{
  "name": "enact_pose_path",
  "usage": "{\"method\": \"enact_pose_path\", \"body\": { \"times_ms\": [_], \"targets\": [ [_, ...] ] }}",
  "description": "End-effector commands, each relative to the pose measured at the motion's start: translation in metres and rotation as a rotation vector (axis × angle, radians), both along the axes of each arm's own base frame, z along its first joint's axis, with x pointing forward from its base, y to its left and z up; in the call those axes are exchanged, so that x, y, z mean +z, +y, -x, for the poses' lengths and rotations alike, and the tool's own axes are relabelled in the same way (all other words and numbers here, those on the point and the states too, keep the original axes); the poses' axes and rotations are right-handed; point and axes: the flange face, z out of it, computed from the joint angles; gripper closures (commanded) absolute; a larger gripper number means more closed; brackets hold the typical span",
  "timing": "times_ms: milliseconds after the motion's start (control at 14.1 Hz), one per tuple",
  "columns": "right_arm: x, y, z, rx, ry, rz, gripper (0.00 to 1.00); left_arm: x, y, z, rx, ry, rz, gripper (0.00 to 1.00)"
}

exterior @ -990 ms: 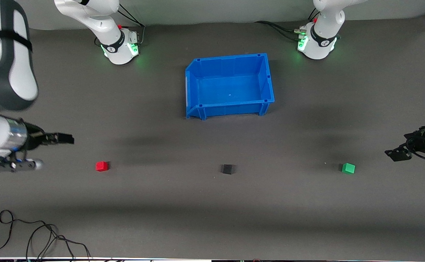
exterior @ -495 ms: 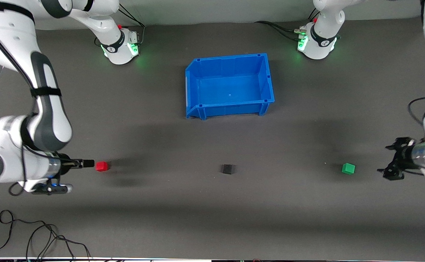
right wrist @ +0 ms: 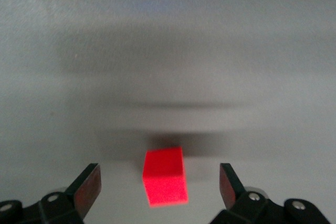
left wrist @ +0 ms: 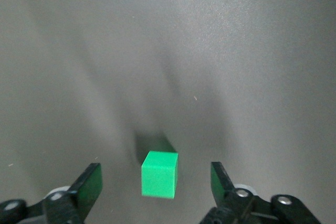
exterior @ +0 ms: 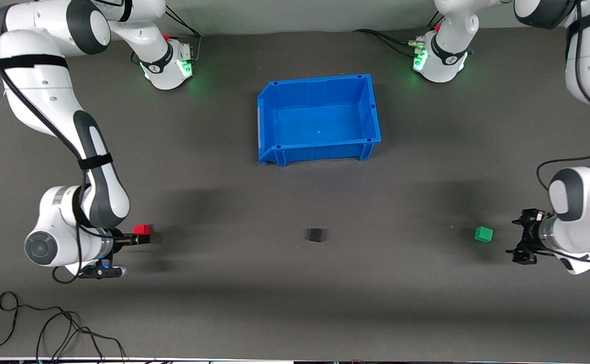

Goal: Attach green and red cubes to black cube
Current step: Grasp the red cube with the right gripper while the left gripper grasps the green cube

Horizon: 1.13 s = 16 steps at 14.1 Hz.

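No legible writing on blue bin [exterior: 269, 108]

No readable text, label, brand, number or sign anywhere. Small dark marks on the collars of both arm bases [exterior: 166, 63], too small to make out.

Table [exterior: 426, 313]: you have a dark grey mat.
On it: blue bin [exterior: 275, 154], red cube [exterior: 141, 229], black cube [exterior: 316, 234], green cube [exterior: 483, 234], cable [exterior: 47, 323].
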Motion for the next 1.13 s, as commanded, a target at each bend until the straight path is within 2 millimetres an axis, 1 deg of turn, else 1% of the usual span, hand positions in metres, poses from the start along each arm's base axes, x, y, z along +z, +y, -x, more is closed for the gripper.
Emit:
{"method": "enact_pose_path", "body": {
  "times_ms": [0, 71, 141, 212, 354, 495, 566, 707, 778, 848, 919, 1061],
  "targets": [
    [-0.016, -0.002, 0.0, 0.001, -0.002, 0.009, 0.0, -0.021, -0.006, 0.008, 0.007, -0.02, -0.025, 0.12],
    [-0.024, -0.005, 0.003, -0.004, 0.012, 0.008, 0.0, -0.037, -0.008, 0.011, 0.005, -0.034, -0.019, 0.12],
    [-0.031, -0.01, 0.008, -0.014, 0.027, 0.005, 0.0, -0.046, -0.011, 0.012, 0.01, -0.059, -0.017, 0.12],
    [-0.034, -0.016, 0.01, -0.026, 0.032, 0.002, 0.0, -0.049, -0.011, 0.011, 0.01, -0.067, -0.016, 0.12],
    [-0.035, -0.016, 0.012, -0.028, 0.038, -0.001, 0.01, -0.048, -0.005, 0.012, 0.012, -0.067, -0.017, 0.12],
    [-0.035, -0.016, 0.012, -0.036, 0.038, -0.002, 0.07, -0.055, -0.013, 0.016, -0.002, -0.047, -0.015, 0.12],
    [-0.034, -0.013, 0.011, -0.042, 0.036, 0.001, 0.08, -0.06, -0.015, 0.02, -0.005, -0.037, -0.013, 0.12],
    [-0.033, -0.006, 0.01, -0.046, 0.033, -0.014, 0.08, -0.065, -0.018, 0.026, -0.01, -0.024, -0.012, 0.15],
    [-0.033, -0.004, 0.01, -0.055, 0.033, -0.028, 0.11, -0.067, -0.024, 0.026, -0.017, -0.023, -0.011, 0.18],
    [-0.033, -0.004, 0.01, -0.056, 0.033, -0.029, 0.17, -0.066, -0.024, 0.026, -0.019, -0.024, -0.011, 0.2],
    [-0.033, -0.005, 0.011, -0.058, 0.033, -0.029, 0.24, -0.065, -0.024, 0.025, -0.019, -0.026, -0.011, 0.29],
    [-0.033, -0.005, 0.01, -0.056, 0.031, -0.03, 0.32, -0.062, -0.023, 0.025, -0.017, -0.023, -0.012, 0.57]
  ]
}}
